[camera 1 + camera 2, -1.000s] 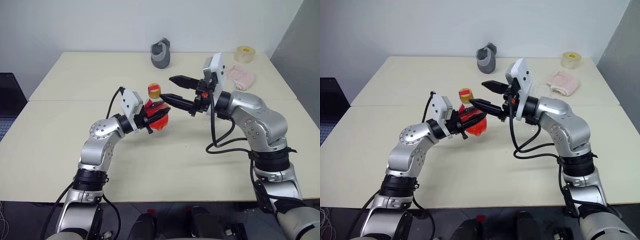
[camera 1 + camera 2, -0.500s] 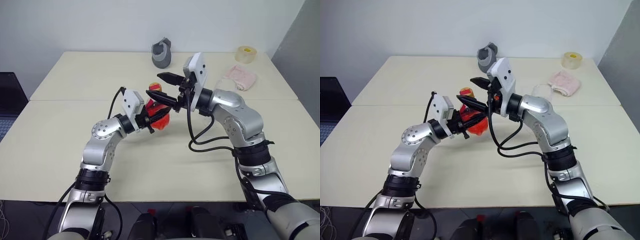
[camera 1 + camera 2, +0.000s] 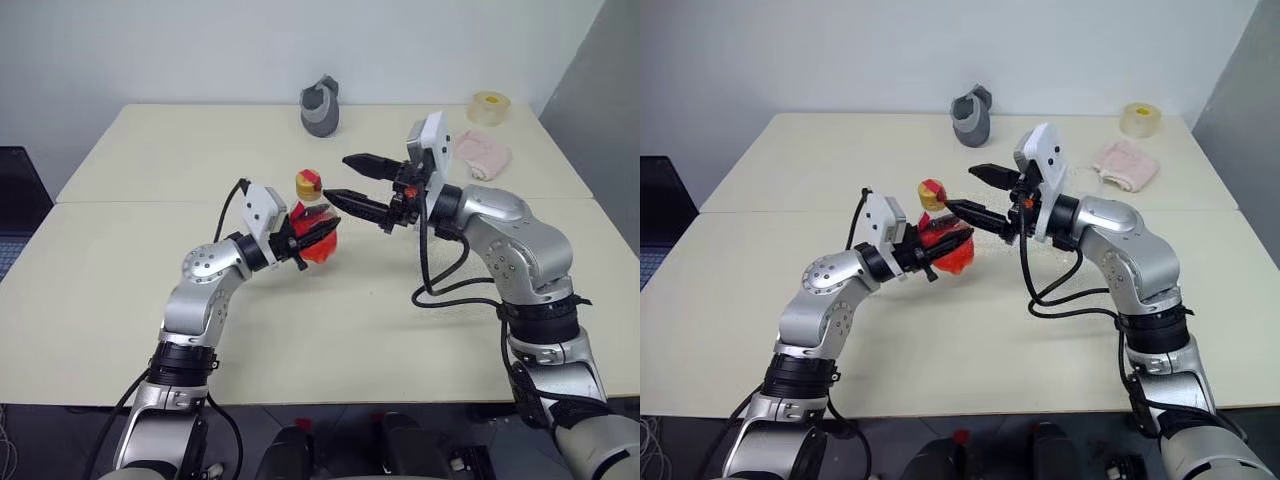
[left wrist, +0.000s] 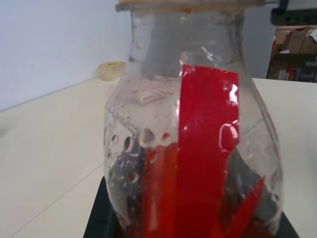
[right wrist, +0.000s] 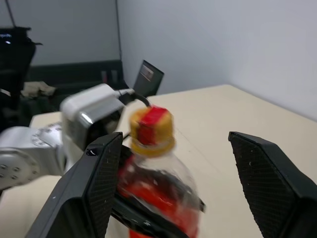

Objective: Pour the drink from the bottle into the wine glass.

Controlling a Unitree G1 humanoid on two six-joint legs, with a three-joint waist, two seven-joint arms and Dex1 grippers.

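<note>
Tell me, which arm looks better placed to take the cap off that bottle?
The right. Its tool stands open beside the cap, while the left tool is shut on the bottle, holding it upright above the table.

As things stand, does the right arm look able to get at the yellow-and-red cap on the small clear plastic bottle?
Probably yes. The right pincer is open, pointing at the yellow-and-red cap with nothing between them. The left pincer grips the small clear plastic bottle lower down, leaving the cap exposed.
</note>
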